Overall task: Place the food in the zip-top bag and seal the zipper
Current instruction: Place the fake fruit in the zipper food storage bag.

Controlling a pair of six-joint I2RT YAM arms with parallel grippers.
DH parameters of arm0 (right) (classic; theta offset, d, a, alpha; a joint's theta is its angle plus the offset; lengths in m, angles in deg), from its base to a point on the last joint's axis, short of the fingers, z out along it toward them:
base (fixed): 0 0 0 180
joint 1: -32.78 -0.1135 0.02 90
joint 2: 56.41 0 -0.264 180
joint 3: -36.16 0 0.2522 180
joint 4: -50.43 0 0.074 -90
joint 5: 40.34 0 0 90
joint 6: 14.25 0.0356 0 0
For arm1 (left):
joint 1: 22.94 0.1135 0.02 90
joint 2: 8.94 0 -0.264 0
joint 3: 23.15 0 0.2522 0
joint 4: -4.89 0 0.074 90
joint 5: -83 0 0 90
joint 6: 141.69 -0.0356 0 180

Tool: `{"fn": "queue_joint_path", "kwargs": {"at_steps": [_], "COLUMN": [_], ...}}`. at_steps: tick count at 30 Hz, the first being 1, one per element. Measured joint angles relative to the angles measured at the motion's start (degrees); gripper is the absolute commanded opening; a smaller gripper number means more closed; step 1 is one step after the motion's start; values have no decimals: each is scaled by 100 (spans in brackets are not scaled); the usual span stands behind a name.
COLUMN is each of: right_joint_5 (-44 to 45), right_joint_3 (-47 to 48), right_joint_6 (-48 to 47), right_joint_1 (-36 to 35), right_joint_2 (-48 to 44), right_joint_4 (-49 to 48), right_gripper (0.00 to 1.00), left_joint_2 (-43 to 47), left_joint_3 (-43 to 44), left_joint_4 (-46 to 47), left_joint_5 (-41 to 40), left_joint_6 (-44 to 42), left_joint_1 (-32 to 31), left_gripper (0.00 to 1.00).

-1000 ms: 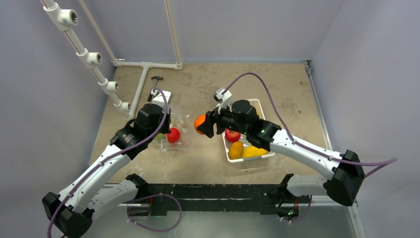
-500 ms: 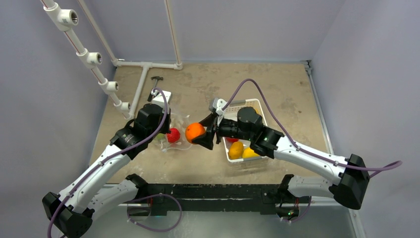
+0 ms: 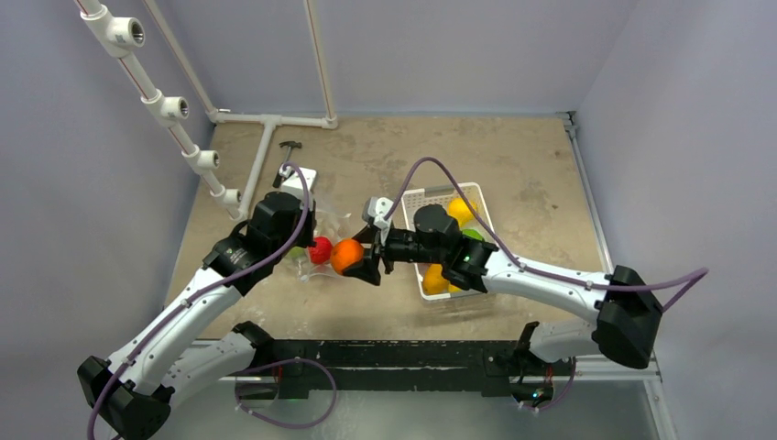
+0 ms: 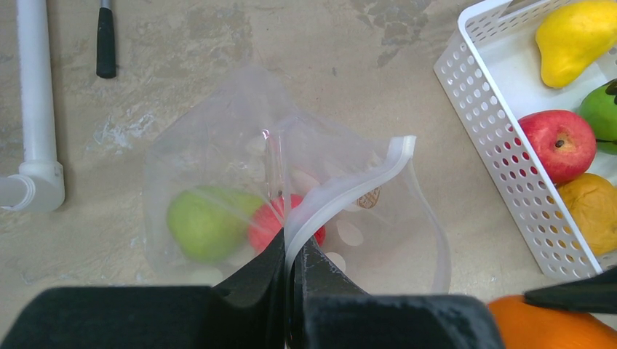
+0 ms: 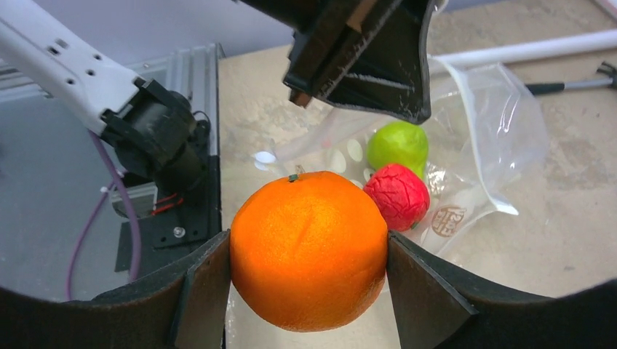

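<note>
Two grippers are at work, both mine. With my left gripper (image 4: 295, 251) I am pinching the zipper (image 4: 342, 190) of the zip-top bag (image 4: 218, 153). Its fingers are pressing tight together on the whitish strip, which is curving up and away from them so that the bag's mouth is gaping toward the right. With my right gripper (image 5: 309, 254) I am clamping an orange (image 5: 309, 218) between widely spread fingers, one pad lying against each side of it. I am holding the orange off the surface (image 4: 364, 65), just beside the bag's open mouth and close to my left gripper. Inside the bag a green fruit (image 4: 204, 225) and a red fruit (image 5: 396, 196) are lying side by side, seemingly touching. The bag itself is resting crumpled on the mottled tan surface, lifted where I am gripping its edge. A little apart to the right, the white slotted basket (image 4: 502, 138) is sitting on the surface and holding more food. A yellow pear (image 4: 575, 33) is lying at its far end, then a green fruit (image 4: 604, 109), a red apple (image 4: 556, 142), and a dull yellow fruit (image 4: 593, 211) nearest to me. On the far left side, a white pipe (image 4: 36, 94) and a black-handled tool (image 4: 106, 40) are lying on the surface, well apart from the bag.
</note>
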Motion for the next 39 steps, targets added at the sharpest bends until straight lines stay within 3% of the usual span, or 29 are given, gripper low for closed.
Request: {"fn": "queue_joint_path", "kwargs": {"at_steps": [27,35,39], "right_joint_5": [2697,3403,3609], "right_joint_3": [1196,1434,1565], "right_joint_6": [640,1189,1460], "right_joint_1": [-833,-927,-960], "right_joint_2": [2247,2643,2758], "right_joint_4": [-509,-564,-527], "right_gripper": [41,58,76], "left_joint_2": [0,-2,-2], "left_joint_3": [0,0,0], "left_joint_4": [-2,33,105], "left_joint_5": [15,-243,-435], "left_joint_6": [0,-50,-127], "left_joint_1": [0,90,136], "left_gripper": [0,0,0]}}
